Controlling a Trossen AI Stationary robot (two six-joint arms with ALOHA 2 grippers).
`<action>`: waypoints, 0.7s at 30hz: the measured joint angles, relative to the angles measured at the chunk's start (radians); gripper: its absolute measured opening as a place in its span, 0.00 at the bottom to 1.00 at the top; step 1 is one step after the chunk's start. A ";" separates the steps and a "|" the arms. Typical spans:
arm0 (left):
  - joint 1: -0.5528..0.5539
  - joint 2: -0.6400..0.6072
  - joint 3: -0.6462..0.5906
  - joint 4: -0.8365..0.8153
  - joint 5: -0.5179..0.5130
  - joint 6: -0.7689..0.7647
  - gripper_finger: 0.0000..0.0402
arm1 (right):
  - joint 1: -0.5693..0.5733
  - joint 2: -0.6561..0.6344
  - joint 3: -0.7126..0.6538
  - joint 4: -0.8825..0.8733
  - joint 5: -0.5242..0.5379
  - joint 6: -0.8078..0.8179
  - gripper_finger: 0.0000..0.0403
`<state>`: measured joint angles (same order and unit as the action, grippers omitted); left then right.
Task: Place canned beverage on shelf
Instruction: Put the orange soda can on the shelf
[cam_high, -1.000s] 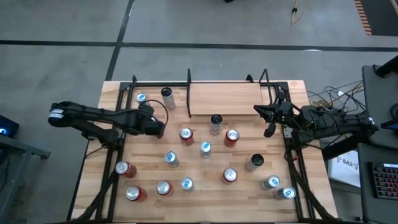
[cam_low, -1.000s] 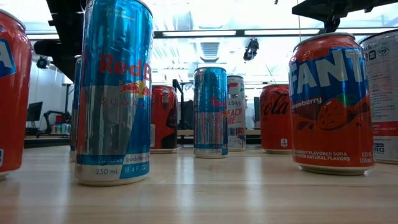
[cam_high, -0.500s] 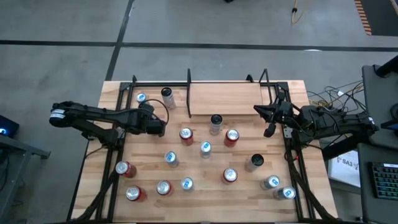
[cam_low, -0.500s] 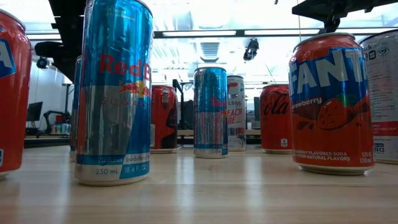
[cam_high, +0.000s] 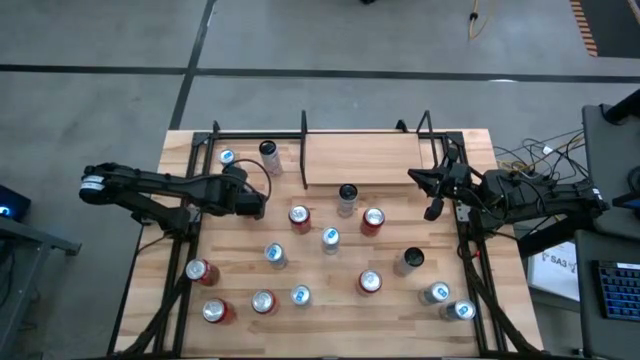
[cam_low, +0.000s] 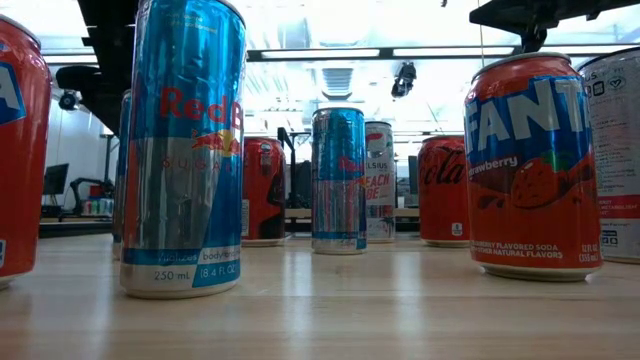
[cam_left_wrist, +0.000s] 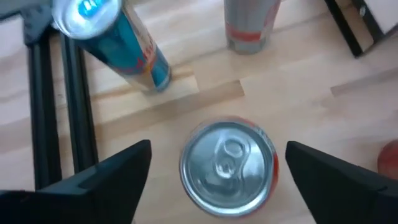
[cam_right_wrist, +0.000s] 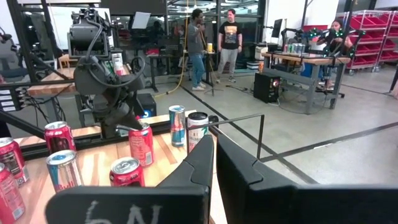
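Cans: 15 seen from above, plus 1 red can hid under the left arm, so 16 total. Shelf: 1 (nothing on it). Robot arms: 2, incl. the right arm. People standing in the room behind: 2.

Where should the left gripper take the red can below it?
Round its side wall, just under the rim, coming down at a slant. The red can stands upright, centred between the left gripper's open fingers, with bare table on both sides.
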<state>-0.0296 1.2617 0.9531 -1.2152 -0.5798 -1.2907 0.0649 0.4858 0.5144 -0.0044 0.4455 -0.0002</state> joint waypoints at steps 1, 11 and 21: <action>-0.001 0.000 0.000 0.000 0.014 0.001 0.91 | 0.000 0.000 0.000 0.000 0.000 0.000 0.02; 0.004 0.004 -0.006 0.018 -0.011 -0.005 0.96 | 0.000 0.000 0.000 0.000 0.000 0.000 0.02; 0.003 0.005 -0.053 0.051 -0.004 -0.045 0.96 | 0.000 0.000 0.000 -0.011 0.000 0.000 0.02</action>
<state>-0.0261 1.2663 0.9005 -1.1645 -0.5838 -1.3354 0.0650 0.4858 0.5140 -0.0150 0.4454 -0.0004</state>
